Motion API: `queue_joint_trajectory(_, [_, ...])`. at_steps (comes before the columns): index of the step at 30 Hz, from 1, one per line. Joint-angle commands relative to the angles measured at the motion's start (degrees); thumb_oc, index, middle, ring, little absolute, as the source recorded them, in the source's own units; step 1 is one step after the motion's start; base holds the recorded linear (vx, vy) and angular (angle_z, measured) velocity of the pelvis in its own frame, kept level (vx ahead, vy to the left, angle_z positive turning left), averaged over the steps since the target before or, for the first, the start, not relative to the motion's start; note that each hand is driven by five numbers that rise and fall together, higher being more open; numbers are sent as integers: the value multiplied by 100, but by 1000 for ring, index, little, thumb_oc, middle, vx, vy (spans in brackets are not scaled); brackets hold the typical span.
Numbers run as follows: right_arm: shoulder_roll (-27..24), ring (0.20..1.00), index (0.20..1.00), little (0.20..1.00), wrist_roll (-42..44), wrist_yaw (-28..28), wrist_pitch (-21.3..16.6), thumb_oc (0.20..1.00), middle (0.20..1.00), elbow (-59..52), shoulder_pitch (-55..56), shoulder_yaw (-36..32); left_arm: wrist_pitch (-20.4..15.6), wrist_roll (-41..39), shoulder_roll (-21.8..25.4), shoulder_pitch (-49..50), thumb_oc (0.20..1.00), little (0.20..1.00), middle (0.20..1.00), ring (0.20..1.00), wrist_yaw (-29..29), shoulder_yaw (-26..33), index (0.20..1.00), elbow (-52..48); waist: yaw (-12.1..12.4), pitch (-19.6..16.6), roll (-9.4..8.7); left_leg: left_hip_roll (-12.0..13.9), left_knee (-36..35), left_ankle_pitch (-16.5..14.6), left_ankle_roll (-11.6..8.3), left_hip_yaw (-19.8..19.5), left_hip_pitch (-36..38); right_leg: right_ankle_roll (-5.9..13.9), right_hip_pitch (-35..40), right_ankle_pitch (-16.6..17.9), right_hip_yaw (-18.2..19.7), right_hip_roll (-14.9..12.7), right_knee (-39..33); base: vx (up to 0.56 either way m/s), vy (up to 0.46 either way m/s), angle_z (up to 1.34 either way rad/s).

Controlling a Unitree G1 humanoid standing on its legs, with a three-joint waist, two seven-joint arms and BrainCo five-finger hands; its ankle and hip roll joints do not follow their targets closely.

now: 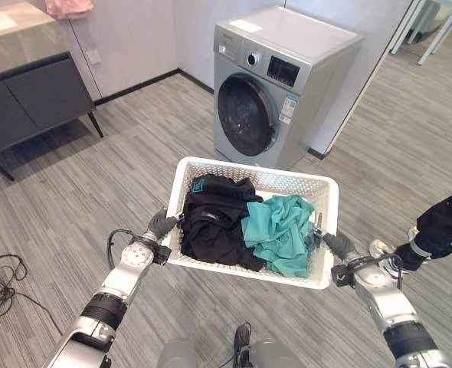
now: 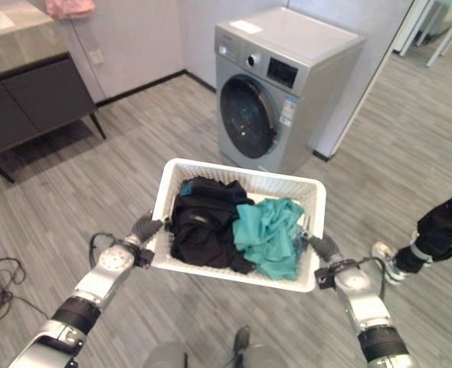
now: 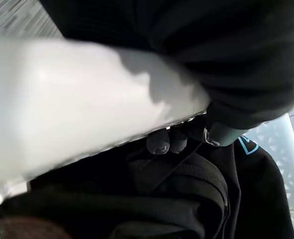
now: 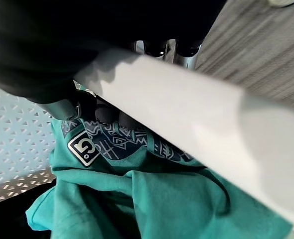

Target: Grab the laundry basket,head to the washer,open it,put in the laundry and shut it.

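A white perforated laundry basket (image 1: 287, 181) hangs off the floor between my two hands. Black clothes (image 1: 214, 218) fill its left half and a teal shirt (image 1: 281, 231) lies in its right half. My left hand (image 1: 160, 225) is curled round the basket's left rim (image 3: 77, 99), its dark fingertips (image 3: 163, 142) hooked inside over the black cloth. My right hand (image 1: 338, 246) is curled round the right rim (image 4: 197, 104), fingertips (image 4: 103, 113) inside above the teal shirt (image 4: 152, 199). The silver front-loading washer (image 1: 276, 80) stands ahead against the wall, its round door (image 1: 245, 115) closed.
A dark low cabinet (image 1: 31, 100) stands at the left, with a pink cloth (image 1: 69, 8) on its top. A person's dark-trousered leg and shoe (image 1: 433, 230) are at the right, close to the basket. Grey plank floor (image 1: 134, 146) lies between the basket and the washer.
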Motion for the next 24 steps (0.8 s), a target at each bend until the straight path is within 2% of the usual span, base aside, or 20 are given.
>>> queue_joint_trajectory(1, [-345,200,200,200,452,-131,-669,200,200,-309,-131,-448,-440,-180,317,-309,200,200,200,200,178,245,200,-205,191,-461,-15,234,-1942,457,105,443,192,842,88,-190,198,-470,-333,192,103,36])
queue_joint_trajectory(2, [-326,200,200,200,417,-188,-726,200,200,-327,-79,-531,-449,-153,313,-313,200,200,200,200,178,212,200,-175,214,-496,82,319,-2855,847,-30,489,232,881,156,-240,120,-479,-309,188,102,45])
queue_joint_trajectory(3, [-327,200,200,200,416,-188,-727,200,200,-330,-72,-533,-450,-152,310,-310,200,200,200,200,178,209,200,-174,218,-495,78,311,-2952,898,-34,504,289,880,163,-245,122,-484,-306,162,96,32])
queue_joint_trajectory(6, [-264,200,200,200,341,-205,-754,200,200,-367,52,-638,-490,-83,322,-280,200,200,200,200,162,203,200,-127,222,-603,159,131,-3311,882,-77,368,562,931,322,-261,119,-532,-392,160,92,1])
queue_joint_trajectory(8, [-216,200,200,200,323,-211,-803,200,200,-430,106,-700,-518,-76,335,-275,200,200,200,200,171,159,200,-118,196,-654,178,39,-3384,852,-80,465,639,964,374,-228,127,-614,-480,168,138,-14])
queue_joint_trajectory(13, [-181,200,200,200,275,-223,-849,200,200,-381,69,-676,-588,-123,384,-250,200,200,200,200,209,149,200,-140,214,-767,238,-221,-3611,686,20,600,856,1148,373,-63,219,-855,-708,100,160,-11])
queue_joint_trajectory(19, [-124,200,200,200,248,-200,-879,200,200,-401,130,-751,-607,-108,390,-140,200,200,200,200,200,206,200,-195,193,-795,254,-387,-3667,548,146,639,930,1231,324,-30,316,-981,-711,42,95,-3])
queue_joint_trajectory(20, [619,200,200,200,-231,-544,-796,200,200,1207,554,-87,-638,262,-390,1247,200,200,200,200,614,612,200,-451,-85,-777,447,-265,-4069,625,-2,555,751,1118,136,48,273,-1036,-1121,37,62,-2])
queue_joint_trajectory(24, [630,200,200,200,-238,-534,-800,200,200,1211,609,-129,-629,279,-394,1299,200,200,200,200,595,638,200,-460,-83,-810,444,-260,-4069,600,0,574,805,1135,171,41,264,-1030,-1124,10,16,0])
